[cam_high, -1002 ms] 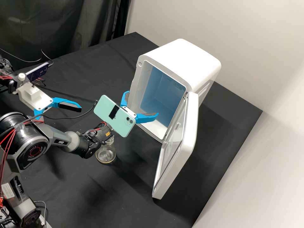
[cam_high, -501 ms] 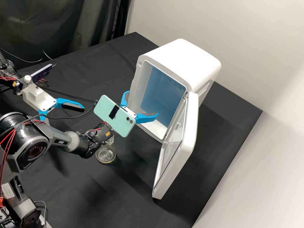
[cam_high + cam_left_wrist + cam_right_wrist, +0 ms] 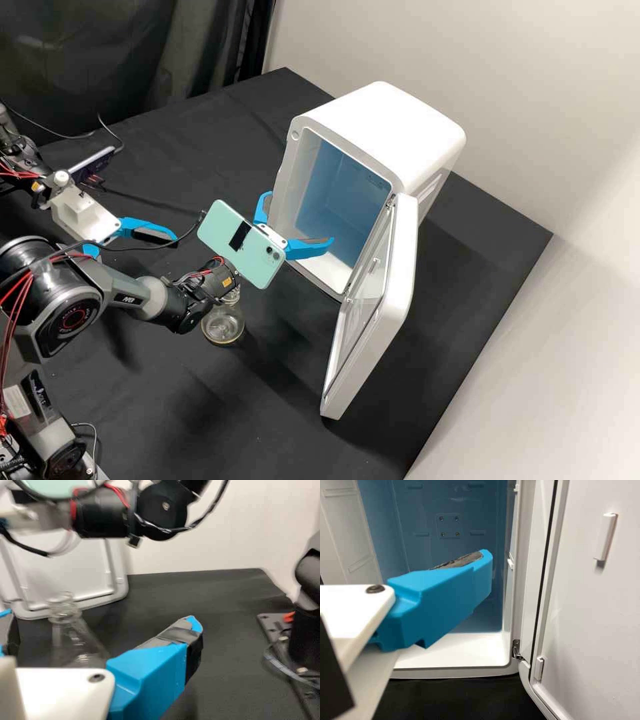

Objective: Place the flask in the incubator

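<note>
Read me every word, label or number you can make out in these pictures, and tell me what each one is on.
No text can be quoted; none is legible.
White mark on the right arm: too small to read.
Lettering on the red ring of that arm's big joint: too small to read.
White sticker low on the arm base: blurred.
Incubator and flask: no print seen.

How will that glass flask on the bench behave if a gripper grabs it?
The flask looks like clear glass, so probably rigid, slippery and breakable if squeezed hard. It appears empty, so likely light. Its wide base under a narrow neck should keep it steady, though a high push could tip it.
</note>
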Robot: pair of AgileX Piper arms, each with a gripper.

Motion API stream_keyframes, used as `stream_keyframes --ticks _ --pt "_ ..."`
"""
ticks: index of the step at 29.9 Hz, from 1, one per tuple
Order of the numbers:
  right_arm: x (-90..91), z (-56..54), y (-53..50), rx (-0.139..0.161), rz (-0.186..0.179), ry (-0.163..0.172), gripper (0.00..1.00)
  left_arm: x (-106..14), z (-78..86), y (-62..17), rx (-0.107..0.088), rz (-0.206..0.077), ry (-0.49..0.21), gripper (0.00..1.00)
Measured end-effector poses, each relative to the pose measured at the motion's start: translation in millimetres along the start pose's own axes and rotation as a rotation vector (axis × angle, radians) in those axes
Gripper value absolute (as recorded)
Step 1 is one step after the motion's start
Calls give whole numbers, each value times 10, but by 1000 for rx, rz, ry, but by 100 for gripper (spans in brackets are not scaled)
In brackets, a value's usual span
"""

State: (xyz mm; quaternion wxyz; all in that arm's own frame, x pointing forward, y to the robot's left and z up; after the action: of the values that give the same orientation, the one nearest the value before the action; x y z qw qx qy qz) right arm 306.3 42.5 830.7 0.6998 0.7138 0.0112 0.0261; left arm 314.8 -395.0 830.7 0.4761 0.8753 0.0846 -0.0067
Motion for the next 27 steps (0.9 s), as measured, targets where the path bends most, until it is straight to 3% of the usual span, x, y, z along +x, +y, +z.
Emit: stream_keyframes --ticks 2,4,6,9,11,15,27 --pt "0 0 0 0 0 0 100 114 -83 -84 1 -24 -10 100" --pt "0 0 0 0 0 0 100 147 -201 -138 5 -44 8 100" --pt "0 0 0 0 0 0 100 138 -339 -142 -1 -47 38 100" --pt "0 0 0 0 0 0 100 86 -529 -78 -36 -20 108 100" --pt "0 0 0 0 0 0 100 58 -580 -19 -43 9 129 100" --pt "0 0 0 0 0 0 100 23 -590 -3 -49 36 132 100" --pt "0 0 0 0 0 0 100 -4 -541 -41 -58 27 128 100"
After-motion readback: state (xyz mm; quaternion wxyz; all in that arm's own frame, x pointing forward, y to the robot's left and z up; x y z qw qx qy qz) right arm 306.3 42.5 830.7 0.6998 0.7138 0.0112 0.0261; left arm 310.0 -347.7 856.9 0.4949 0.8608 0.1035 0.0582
